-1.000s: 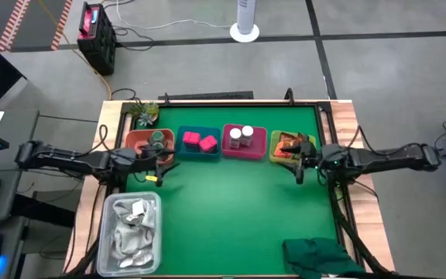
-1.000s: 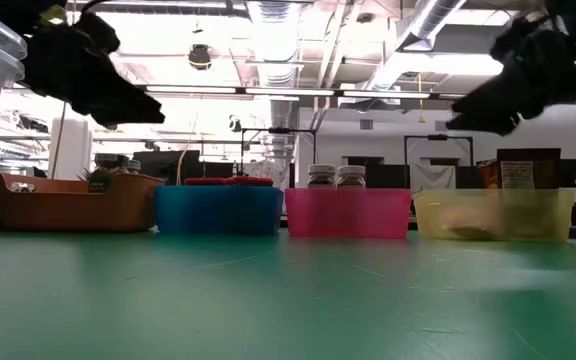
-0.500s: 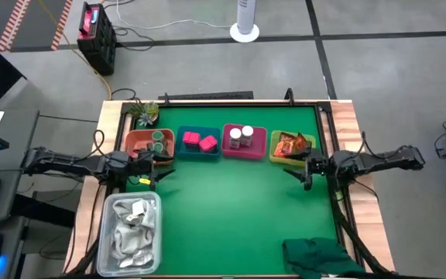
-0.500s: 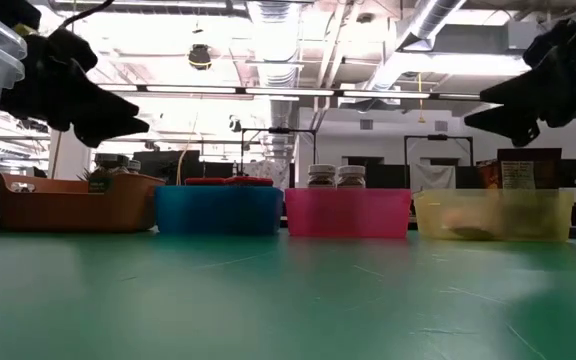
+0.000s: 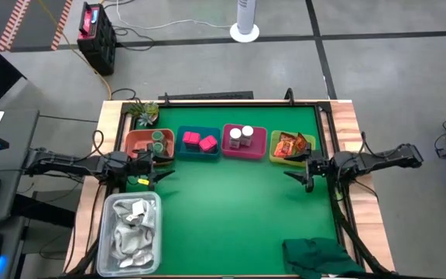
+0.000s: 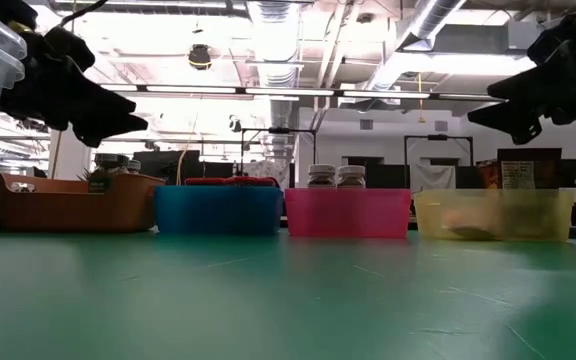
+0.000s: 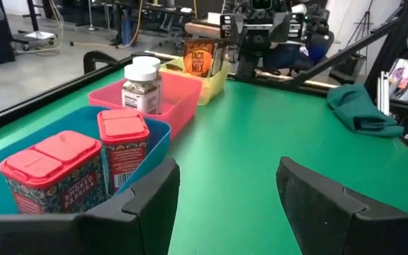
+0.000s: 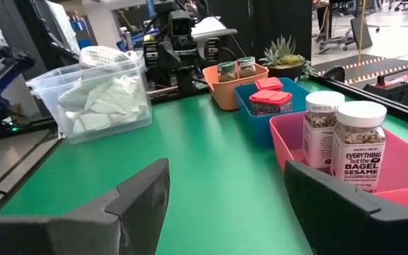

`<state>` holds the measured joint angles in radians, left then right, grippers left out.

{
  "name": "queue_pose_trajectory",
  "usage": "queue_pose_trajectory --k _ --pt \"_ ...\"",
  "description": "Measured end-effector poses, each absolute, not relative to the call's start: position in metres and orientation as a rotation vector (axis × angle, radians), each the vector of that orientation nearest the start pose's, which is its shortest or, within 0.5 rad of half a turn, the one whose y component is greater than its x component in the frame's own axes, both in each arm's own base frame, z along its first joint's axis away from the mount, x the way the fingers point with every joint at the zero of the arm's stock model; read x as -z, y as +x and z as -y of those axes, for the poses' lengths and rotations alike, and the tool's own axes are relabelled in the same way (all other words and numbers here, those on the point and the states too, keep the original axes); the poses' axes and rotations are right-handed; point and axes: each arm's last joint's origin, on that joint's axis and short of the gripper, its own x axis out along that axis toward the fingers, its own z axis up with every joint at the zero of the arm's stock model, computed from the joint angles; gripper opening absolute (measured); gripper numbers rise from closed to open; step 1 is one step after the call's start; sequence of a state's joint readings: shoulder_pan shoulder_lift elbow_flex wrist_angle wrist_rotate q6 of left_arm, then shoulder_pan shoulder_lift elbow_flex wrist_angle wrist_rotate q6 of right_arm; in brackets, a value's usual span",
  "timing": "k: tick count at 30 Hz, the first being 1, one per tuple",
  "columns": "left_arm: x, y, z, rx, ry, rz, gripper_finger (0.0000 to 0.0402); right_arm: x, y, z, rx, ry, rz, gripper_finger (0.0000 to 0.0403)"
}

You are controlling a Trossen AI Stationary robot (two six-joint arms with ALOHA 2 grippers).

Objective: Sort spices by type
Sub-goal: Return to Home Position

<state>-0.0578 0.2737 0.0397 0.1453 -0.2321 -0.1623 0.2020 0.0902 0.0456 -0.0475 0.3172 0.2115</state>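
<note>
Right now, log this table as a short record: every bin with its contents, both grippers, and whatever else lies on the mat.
orange plastic bin: two round greenish glass jars
blue plastic bin: two pink tins
pink plastic bin: two white-capped jars
yellow plastic bin: orange-brown foil packets
left gripper: open, empty, raised near the orange bin
right gripper: open, empty, raised near the yellow bin
clear plastic tub: grey cloths
dark green cloth: bunched, apart from the bins

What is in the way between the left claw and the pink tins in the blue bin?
Nothing visible except the blue bin's own low wall. The open left gripper hangs over the mat, facing the pink tins.
</note>
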Motion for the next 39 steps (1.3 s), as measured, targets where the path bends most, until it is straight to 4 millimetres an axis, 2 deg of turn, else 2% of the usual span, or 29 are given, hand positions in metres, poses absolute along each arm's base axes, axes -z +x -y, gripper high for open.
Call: queue_pose_trajectory --k 17,39 --pt "-0.1597 0.1127 -0.0001 -0.189 -0.154 -0.159 0.0226 -0.1671 0.0992 -0.0111 0.124 0.185 -0.079 0.0302" --pt "-0.1585 0.1125 -0.0002 -0.190 -0.152 -0.172 0.0226 -0.1668 0.0992 -0.0111 0.124 0.185 -0.080 0.0302"
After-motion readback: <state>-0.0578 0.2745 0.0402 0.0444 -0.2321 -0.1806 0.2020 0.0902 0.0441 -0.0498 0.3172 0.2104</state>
